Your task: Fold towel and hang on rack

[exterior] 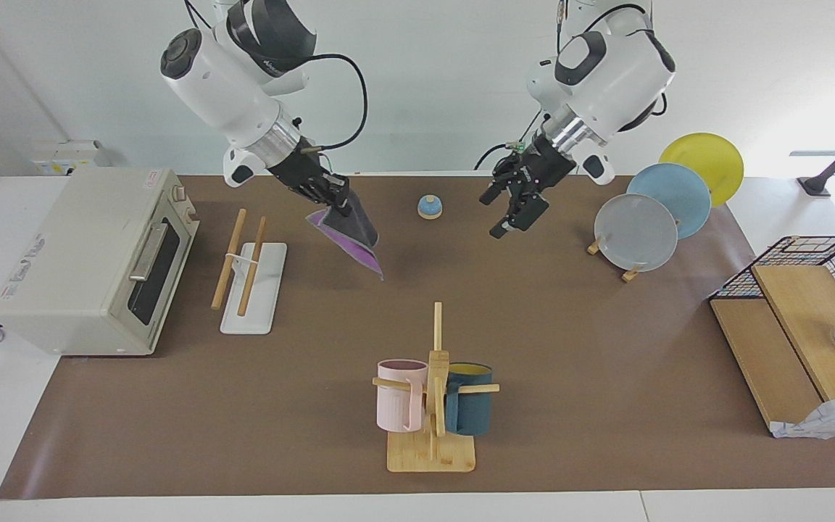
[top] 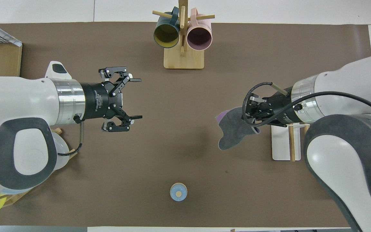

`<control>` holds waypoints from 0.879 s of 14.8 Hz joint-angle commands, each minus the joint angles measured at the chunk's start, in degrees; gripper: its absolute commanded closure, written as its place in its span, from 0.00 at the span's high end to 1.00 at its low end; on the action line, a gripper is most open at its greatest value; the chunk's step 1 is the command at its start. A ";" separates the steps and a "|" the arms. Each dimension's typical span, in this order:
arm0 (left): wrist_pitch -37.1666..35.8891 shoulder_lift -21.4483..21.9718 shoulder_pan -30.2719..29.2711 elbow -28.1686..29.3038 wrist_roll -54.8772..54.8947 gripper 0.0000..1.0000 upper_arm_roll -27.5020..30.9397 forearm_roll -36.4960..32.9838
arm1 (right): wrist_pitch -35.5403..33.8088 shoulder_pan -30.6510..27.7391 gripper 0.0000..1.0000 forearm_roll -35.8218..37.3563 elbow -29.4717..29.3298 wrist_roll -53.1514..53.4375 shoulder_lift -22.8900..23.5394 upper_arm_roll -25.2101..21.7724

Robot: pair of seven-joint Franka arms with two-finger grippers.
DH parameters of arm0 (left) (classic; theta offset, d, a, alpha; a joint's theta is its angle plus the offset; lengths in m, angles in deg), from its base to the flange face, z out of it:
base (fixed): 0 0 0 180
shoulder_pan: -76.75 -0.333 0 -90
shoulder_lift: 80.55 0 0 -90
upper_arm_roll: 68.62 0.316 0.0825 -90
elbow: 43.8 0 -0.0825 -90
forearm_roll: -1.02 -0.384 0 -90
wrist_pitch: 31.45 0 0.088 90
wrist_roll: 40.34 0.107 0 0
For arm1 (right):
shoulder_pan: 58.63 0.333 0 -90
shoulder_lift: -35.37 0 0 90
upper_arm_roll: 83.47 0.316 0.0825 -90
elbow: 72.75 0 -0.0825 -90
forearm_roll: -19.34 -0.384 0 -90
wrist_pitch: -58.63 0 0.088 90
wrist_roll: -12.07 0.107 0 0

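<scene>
Towel hangs folded from the right gripper, whose fingers are pinched tight on its upper edge, purple face and dark grey face both showing. It dangles in the air over the brown mat, just beside the rack toward the table's middle, not touching the rods. From above, the cloth droops from the right gripper next to the rack's white base. The left gripper hovers with its jaws spread wide and holding nothing, over the mat near the plate stand; overhead, the left gripper shows both fingers well apart. A small blue bell sits on the mat between the two grippers, close to the robots. The mug stand with a pink and a teal mug stands farther from the robots, and a toaster oven rests at the right arm's end of the table.
</scene>
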 commanded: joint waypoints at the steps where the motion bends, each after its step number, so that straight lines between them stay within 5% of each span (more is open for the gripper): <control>1: -3.75 2.12 -4.75 1.37 12.27 1.00 -0.20 -3.02 | -0.14 -1.57 0.00 5.36 5.25 -7.45 -3.70 0.43; 9: -15.26 -0.33 -12.23 -5.02 49.09 1.00 -0.29 -26.39 | 1.18 -8.14 0.00 12.57 12.56 -19.14 -6.95 0.34; 13: -20.88 -2.88 -12.32 -10.83 58.70 1.00 -0.29 -37.65 | 1.09 -12.01 0.00 16.09 12.65 -25.48 -7.04 0.43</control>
